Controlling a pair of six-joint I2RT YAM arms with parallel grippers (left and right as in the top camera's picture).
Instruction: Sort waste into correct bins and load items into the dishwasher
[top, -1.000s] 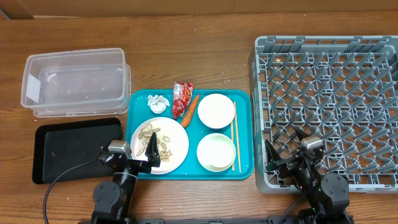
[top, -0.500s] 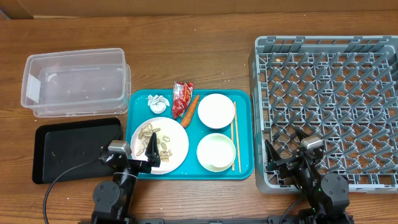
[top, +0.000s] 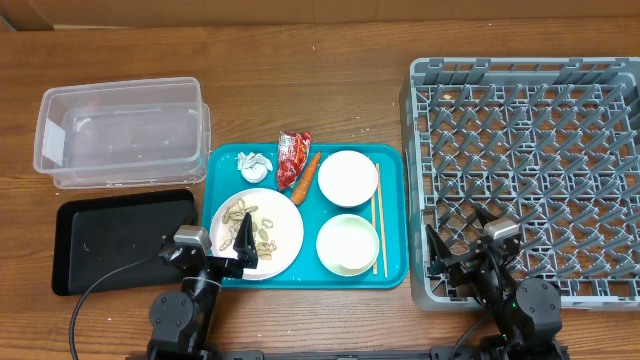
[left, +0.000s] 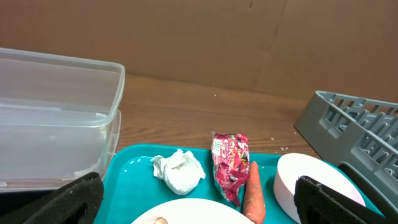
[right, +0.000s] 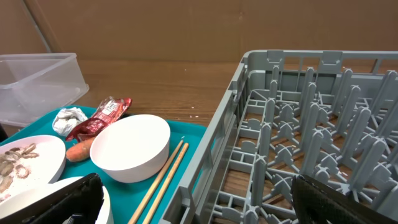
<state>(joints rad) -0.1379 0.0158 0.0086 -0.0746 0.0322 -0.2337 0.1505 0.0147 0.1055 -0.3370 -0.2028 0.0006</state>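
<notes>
On the teal tray (top: 390, 160) lie a crumpled white tissue (top: 256, 163), a red wrapper (top: 292, 157), a carrot piece (top: 309, 175), two white bowls (top: 347, 177) (top: 347, 243), wooden chopsticks (top: 378, 220) and a pale plate (top: 285, 235) with beige scraps (top: 245, 222). My left gripper (top: 245, 248) is open and empty over the plate's near edge; its wrist view (left: 199, 194) shows the tissue (left: 179, 173), wrapper (left: 229, 165) and carrot (left: 252, 198). My right gripper (top: 458, 252) (right: 196, 186) is open and empty at the grey dish rack's (top: 530, 160) front left corner.
The clear plastic tub (top: 120, 130) stands at the left, with the flat black tray (top: 120, 238) in front of it. The rack's wall (right: 224, 134) rises just right of the chopsticks (right: 166, 174). Bare wooden table lies behind the teal tray.
</notes>
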